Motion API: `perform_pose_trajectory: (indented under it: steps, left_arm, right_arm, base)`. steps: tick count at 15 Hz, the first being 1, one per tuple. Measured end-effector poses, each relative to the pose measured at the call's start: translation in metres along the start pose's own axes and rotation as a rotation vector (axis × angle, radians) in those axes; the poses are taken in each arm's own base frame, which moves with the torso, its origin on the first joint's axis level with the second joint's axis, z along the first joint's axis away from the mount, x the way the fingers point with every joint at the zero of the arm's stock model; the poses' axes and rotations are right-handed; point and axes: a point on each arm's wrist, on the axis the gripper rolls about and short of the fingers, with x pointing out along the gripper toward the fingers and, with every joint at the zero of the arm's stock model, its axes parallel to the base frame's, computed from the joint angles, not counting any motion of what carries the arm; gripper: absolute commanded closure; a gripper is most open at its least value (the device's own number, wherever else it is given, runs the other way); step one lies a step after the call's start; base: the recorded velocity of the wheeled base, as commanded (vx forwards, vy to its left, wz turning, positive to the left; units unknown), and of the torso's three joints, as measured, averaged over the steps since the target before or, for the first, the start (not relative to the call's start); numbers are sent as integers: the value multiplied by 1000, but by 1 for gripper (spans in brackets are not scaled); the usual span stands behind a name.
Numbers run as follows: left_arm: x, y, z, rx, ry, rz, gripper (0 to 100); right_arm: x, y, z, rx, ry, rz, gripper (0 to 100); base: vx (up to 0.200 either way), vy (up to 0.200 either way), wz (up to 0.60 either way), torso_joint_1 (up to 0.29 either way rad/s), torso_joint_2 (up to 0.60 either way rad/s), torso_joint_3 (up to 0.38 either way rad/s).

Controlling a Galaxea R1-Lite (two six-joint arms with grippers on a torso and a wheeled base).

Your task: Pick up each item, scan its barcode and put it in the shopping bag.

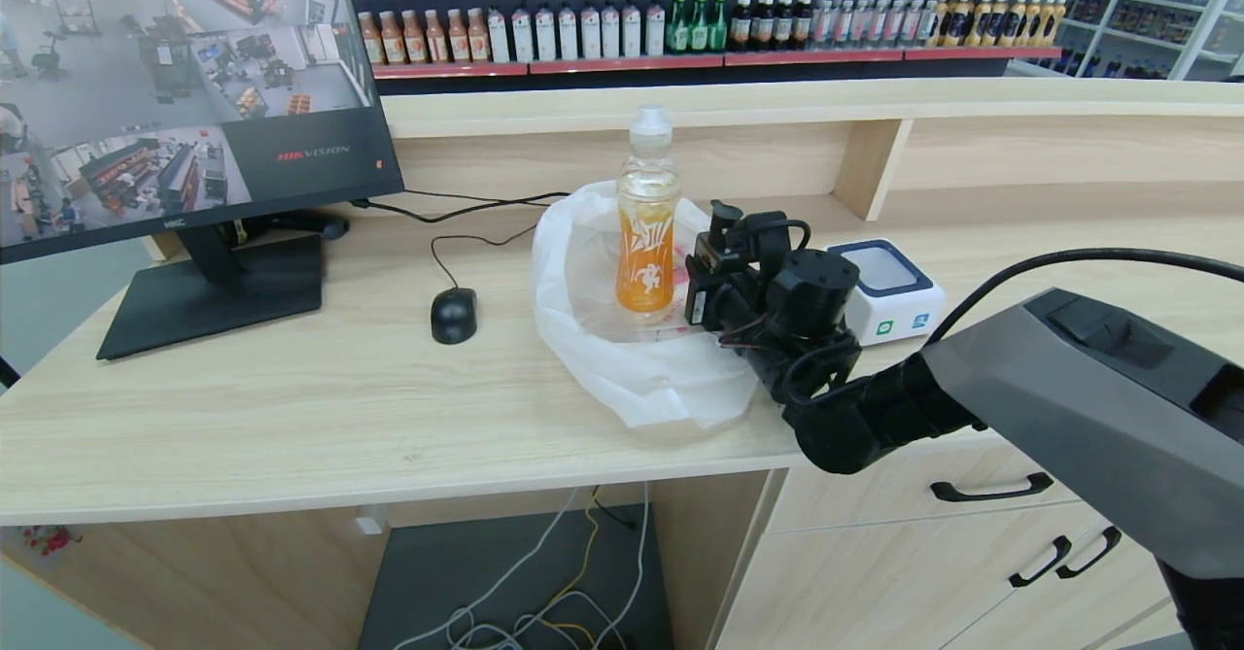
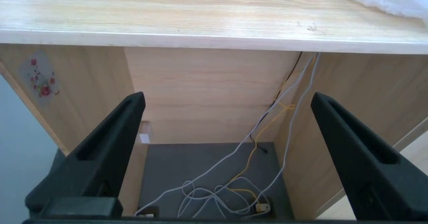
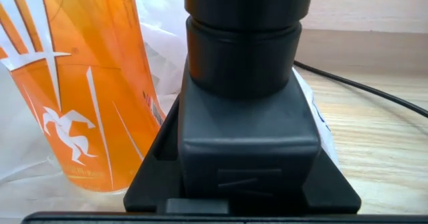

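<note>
Two black fingers point(image 2: 114, 150) of the left gripper point(image 2: 227, 100) stand wide apart with nothing held between them, low in front of the wooden counter point(image 2: 167, 17) and facing the open bay beneath it, where white and yellow cables point(image 2: 221, 190) lie tangled on a dark floor panel. A small flower sticker point(image 2: 40, 77) sits on the bay's side wall. Up on the counter top, the right arm comes in from the right side above the drawers point(image 1: 972, 495), and the right gripper point(image 1: 702, 286) sits against the right edge of the white shopping bag point(image 1: 603, 359); it seems to grip the black block that covers the middle of the wrist camera's sight. The bag lies open and crumpled near the counter's front edge, and the orange drink bottle point(image 1: 646, 232) stands upright inside it, white cap on, just beside the right gripper. Just to the right, behind the arm, rests a white scanner point(image 1: 889, 290) with a blue-rimmed top. Left of the bag lies a black mouse point(image 1: 454, 315), its cord running back. Farther left a monitor point(image 1: 175, 77) stands on its flat base. Behind the counter's raised ledge, a store shelf point(image 1: 680, 28) carries rows of bottles.
</note>
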Motion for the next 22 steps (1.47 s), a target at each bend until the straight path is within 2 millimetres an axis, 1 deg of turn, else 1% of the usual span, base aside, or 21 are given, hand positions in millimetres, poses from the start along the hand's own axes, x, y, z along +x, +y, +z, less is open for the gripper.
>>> perform_pose_trajectory:
  steps: [9,13,14,22]
  left_arm:
    - [0,0,0,-3,-1,0,0]
    - [0,0,0,-4,-1,0,0]
    - [0,0,0,-4,-1,0,0]
    - [0,0,0,-2,-1,0,0]
  right_arm:
    - [-1,2,-5,17,6,-5,100]
    - [-1,4,-5,46,-22,-2,100]
    - [-1,4,-5,51,-29,-2,0]
    - [-2,6,-3,66,-76,-1,0]
  base:
    - [0,0,0,0,0,0]
    - [0,0,0,0,0,0]
    - [0,0,0,0,0,0]
    - [0,0,0,0,0,0]
